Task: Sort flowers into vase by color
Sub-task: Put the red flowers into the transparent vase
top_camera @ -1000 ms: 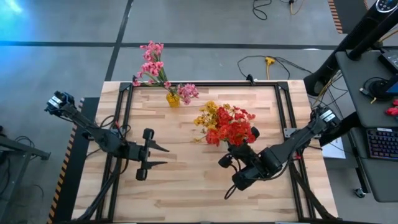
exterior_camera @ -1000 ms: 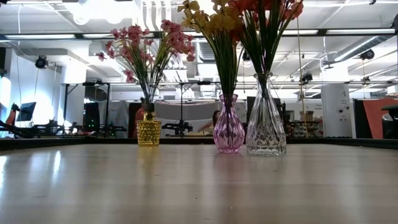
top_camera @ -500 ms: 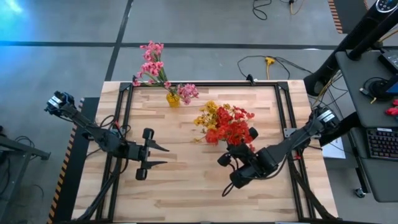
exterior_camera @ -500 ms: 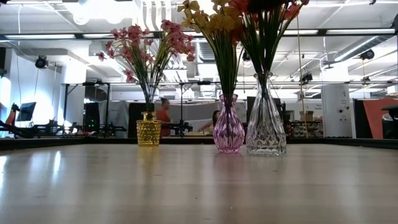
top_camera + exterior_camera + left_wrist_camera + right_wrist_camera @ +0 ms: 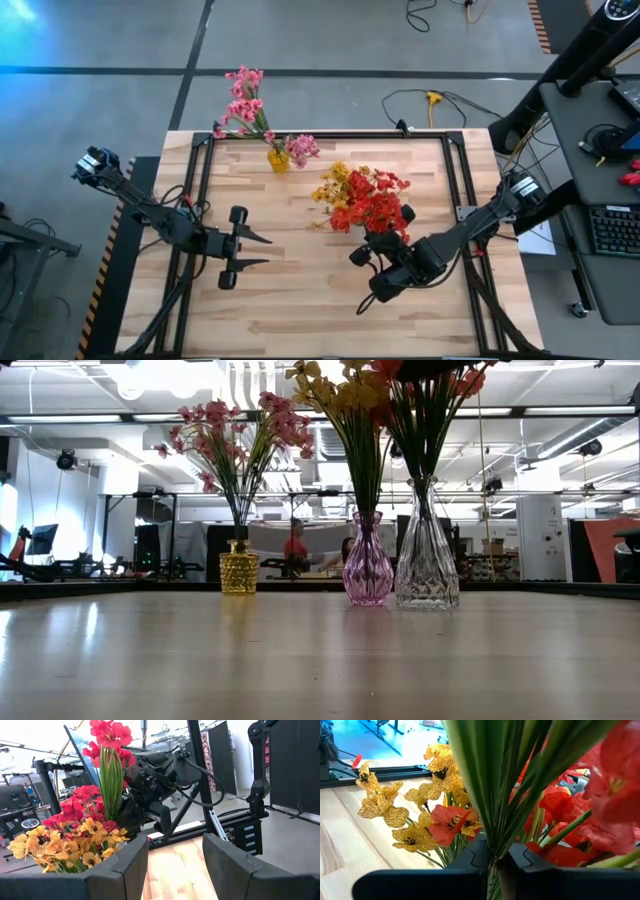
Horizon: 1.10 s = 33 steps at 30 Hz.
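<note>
The right tool (image 5: pixel 492 862) is pinching the green stems of the red flowers (image 5: pixel 378 210), their blossoms just ahead of it over the clear glass vase (image 5: pixel 427 560). Best lower them straight, stems bunched, before letting go. The left tool (image 5: pixel 255 251) waits spread, well apart.

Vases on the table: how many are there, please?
3. A yellow vase with pink flowers stands apart to one side; a purple vase with yellow flowers and a clear vase with red flowers stand close together.
</note>
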Each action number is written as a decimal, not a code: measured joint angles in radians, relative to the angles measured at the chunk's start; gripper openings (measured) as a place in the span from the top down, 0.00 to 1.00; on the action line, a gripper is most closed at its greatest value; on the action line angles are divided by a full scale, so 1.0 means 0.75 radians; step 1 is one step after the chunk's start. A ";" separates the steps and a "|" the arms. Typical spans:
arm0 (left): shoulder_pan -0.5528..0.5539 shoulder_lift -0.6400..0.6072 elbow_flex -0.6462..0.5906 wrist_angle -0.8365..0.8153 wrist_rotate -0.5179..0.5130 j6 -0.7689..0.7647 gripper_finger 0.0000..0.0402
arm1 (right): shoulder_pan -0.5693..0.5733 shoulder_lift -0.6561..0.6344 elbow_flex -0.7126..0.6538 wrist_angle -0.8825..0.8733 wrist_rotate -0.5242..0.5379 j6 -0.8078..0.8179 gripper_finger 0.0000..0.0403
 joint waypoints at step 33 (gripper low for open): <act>0.000 0.000 0.000 -0.001 0.000 0.000 0.57 | -0.024 0.000 -0.080 0.096 -0.069 0.000 0.97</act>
